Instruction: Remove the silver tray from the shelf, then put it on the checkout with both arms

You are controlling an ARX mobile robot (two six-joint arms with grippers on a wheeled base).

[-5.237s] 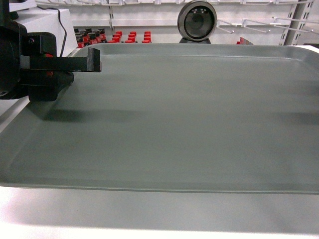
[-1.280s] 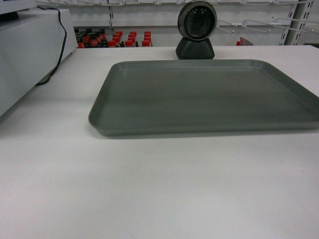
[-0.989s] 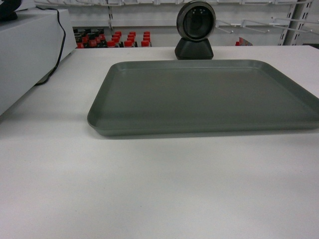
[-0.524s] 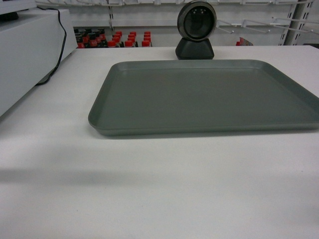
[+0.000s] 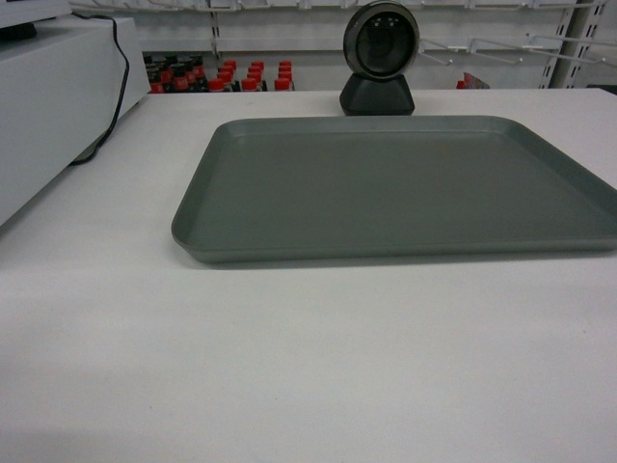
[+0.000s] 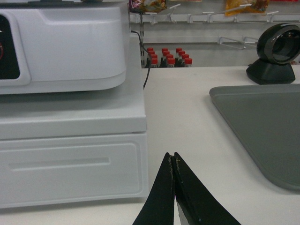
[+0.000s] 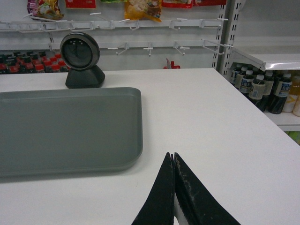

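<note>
So the tray is sitting flat on the white tabletop, all four edges down as far as I can tell, with the round black scanner just behind its far rim. Looks to me like the placing part is basically done and what's left is backing off cleanly.

Left gripper has its jaws pressed closed, holding nothing. The tray is off to the right of those jaws and well apart from them, and the white cash register stands close on their left. Right gripper is the same story: jaws closed and empty, tray corner to the left and a bit ahead of them, not touching.

If I were running this, I'd keep both sets of jaws closed and pull them straight back and up, not sideways. The left one has the register and its black cable nearby, so swinging left is the risky direction. Swinging either arm inward could nudge the tray rim and slide it, since a smooth metal tray on a smooth tabletop probably skates easily.
</note>
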